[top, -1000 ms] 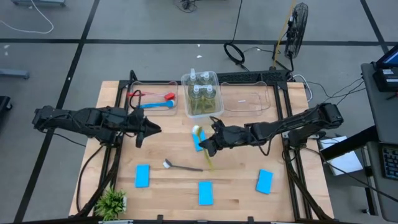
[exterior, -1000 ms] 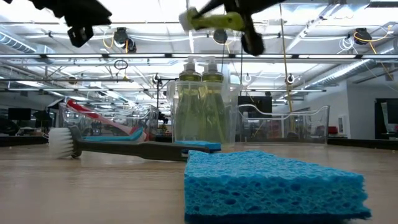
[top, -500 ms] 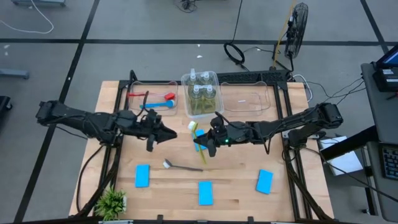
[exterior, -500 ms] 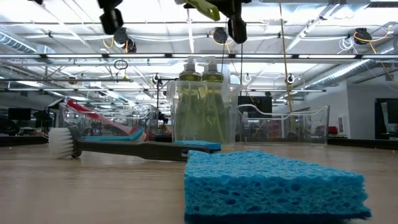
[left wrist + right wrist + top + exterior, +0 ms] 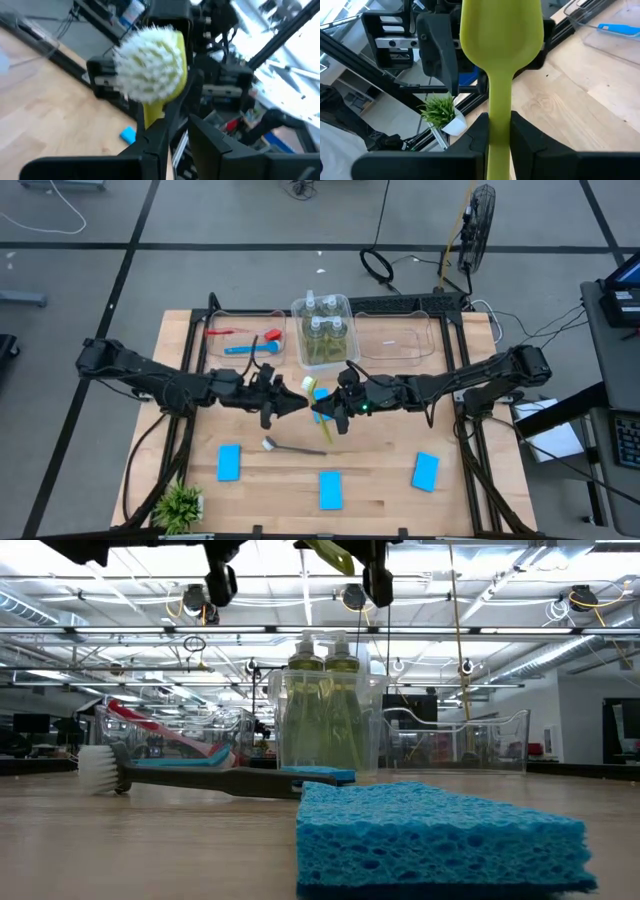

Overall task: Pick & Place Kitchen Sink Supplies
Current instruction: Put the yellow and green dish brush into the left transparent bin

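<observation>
The right tool (image 5: 322, 408) is clenched on the thin handle of the yellow-green brush (image 5: 318, 394), up in the air over the middle of the worktop (image 5: 380, 480). The left tool (image 5: 290, 406) is just beside the brush's white bristle head, holding nothing, its fingers close together. The brush looks light and stiff, and the smooth handle may slip. The handle near the head looks best to grab.

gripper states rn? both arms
Left gripper: slightly open, holds nothing visible.
Right gripper: shut on the yellow-green brush.
</observation>
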Robot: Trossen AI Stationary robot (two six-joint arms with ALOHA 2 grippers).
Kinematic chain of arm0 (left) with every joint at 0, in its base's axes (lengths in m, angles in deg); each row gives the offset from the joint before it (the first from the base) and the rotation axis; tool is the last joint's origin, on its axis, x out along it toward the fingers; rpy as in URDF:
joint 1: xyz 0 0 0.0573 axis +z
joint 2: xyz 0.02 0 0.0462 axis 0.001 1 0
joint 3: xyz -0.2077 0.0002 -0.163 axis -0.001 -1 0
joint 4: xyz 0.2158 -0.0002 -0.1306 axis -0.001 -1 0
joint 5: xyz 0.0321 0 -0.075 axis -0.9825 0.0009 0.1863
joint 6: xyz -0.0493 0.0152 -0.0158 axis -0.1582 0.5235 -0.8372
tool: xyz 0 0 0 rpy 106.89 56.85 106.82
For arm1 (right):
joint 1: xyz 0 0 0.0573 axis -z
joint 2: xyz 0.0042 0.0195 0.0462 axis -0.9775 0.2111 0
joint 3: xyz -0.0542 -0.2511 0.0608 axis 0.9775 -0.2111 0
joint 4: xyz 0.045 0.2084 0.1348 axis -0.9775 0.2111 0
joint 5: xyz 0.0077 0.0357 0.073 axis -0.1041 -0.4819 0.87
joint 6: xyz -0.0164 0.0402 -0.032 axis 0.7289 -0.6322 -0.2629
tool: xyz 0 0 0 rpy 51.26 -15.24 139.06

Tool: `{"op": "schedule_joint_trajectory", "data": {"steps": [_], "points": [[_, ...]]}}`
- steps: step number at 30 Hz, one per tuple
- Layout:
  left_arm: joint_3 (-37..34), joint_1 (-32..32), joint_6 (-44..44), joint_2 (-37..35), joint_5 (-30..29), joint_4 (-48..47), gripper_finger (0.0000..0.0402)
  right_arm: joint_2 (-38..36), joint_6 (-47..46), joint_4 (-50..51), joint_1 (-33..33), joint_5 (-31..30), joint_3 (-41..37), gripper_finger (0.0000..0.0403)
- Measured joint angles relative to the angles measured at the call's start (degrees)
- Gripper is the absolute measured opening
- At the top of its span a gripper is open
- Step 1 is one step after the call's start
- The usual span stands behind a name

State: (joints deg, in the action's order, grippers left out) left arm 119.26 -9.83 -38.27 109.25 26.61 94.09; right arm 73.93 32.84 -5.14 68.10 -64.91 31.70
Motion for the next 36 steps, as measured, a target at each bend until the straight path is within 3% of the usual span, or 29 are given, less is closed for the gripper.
{"op": "schedule_joint_trajectory", "data": {"steps": [4, 15, 21, 25, 28, 31, 36], "points": [[0.2, 0.0, -1.1, 3.0, -0.4, 3.8, 0.0075, 0.0, 0.2, -0.1, 0.0, 1.2, 0.0, 0.0038], [4.7, -0.1, -0.7, 7.1, -0.8, 2.4, 0.0074, -0.1, 0.8, 0.2, 0.0, 1.2, 0.0, 0.0038], [4.7, -0.3, -2.3, 4.5, 2.5, -4.7, 0.0074, 0.1, 1.4, 0.8, 0.0, 1.5, -0.1, 0.0038], [4.7, -0.3, -2.3, -1.5, 3.5, -18.8, 0.0074, 0.0, 1.4, 0.0, 0.0, 1.6, 0.0, 0.0038], [4.5, -1.0, -2.9, -5.9, -2.0, -26.6, 0.0074, -0.2, 1.5, -0.4, 0.0, 1.4, 0.1, 0.0038], [4.6, -1.9, -2.2, -7.0, -8.7, -25.1, 0.0074, -0.1, 1.5, -1.0, 0.0, 1.7, 0.1, 0.0038], [4.7, -1.2, -1.7, -4.6, -8.7, -20.6, 0.0074, -0.1, 1.7, -2.5, 0.0, 2.7, 0.1, 0.0038]]}}
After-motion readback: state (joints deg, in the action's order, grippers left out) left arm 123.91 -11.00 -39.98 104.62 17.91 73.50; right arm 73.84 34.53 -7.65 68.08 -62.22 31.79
